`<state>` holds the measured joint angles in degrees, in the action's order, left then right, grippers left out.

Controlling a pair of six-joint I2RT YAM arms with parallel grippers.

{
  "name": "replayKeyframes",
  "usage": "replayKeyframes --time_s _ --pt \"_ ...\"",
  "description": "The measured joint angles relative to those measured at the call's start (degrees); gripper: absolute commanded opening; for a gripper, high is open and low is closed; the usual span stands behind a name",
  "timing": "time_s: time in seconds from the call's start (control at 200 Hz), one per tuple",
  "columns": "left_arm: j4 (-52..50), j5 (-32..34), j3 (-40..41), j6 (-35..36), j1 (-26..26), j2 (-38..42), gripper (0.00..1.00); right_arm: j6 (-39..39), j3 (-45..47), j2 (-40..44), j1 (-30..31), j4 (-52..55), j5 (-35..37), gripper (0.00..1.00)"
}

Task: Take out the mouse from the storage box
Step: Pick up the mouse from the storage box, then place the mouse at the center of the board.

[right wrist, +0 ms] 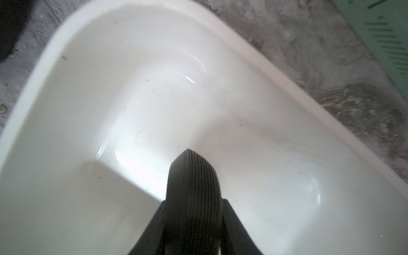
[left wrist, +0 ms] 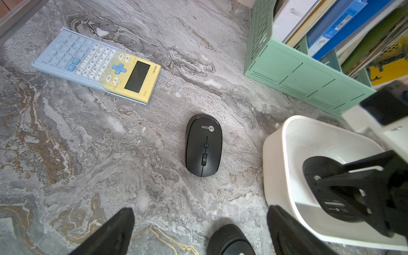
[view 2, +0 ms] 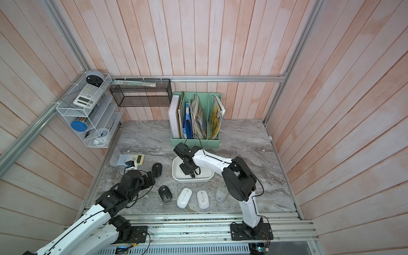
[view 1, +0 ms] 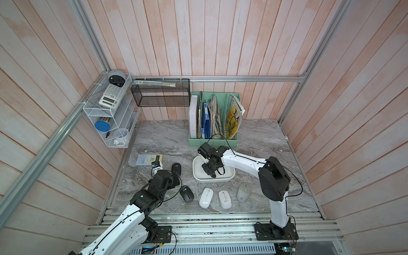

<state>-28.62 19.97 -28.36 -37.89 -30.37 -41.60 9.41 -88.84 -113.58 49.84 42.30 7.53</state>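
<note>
**Mouse pinched, not yet out of the box**

Your right gripper (right wrist: 194, 223) reaches down into the storage box (view 1: 195, 167), and its jaws are clenched on the mouse (right wrist: 193, 181). The mouse stands on edge with its ribbed flank toward the wrist camera. One jaw presses its top shell and the other its underside. That looks like a sensible hold: across the thin way the jaws get flat faces to press, and an on-edge mouse should clear the rim on a straight lift. The mouse is inside the box, below the rim, near the wall facing the arm bases. You cannot tell whether it has left the box floor.

Your left gripper (left wrist: 199, 212) hangs over the table (view 1: 265, 141) off the box's left-arm side. Its jaws are released and hold nothing, probably parked clear of the lift.

Count one box with one mouse in it. Five more lie outside:
- A black mouse (view 1: 176, 168) sits near the box on the left arm's side.
- In front of the box lie a second black mouse (view 1: 186, 193), a white mouse (view 1: 206, 198), a second white mouse (view 1: 224, 199) and a grey mouse (view 1: 243, 192).

A dark ribbed shape low between the left jaws is the second black mouse.
</note>
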Motion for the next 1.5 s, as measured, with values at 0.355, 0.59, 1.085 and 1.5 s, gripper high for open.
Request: replayKeyframes --time_s 0.355,0.59,1.085,1.5 --pt "0.02 0.0 0.0 0.02 0.0 0.0 1.0 1.4 1.6 9.11 -0.02 0.92 5.18 0.24" --pt "0.0 0.0 0.04 0.0 0.0 0.66 1.0 4.11 8.79 17.57 -3.02 2.36 10.8 0.25" --pt "-0.02 -0.02 0.09 0.0 0.0 1.57 1.0 12.11 21.84 26.53 -19.91 3.8 18.34 0.26" --pt "-0.07 0.0 0.09 0.0 0.0 2.8 1.0 16.17 21.97 18.45 -24.06 4.22 20.41 0.26"
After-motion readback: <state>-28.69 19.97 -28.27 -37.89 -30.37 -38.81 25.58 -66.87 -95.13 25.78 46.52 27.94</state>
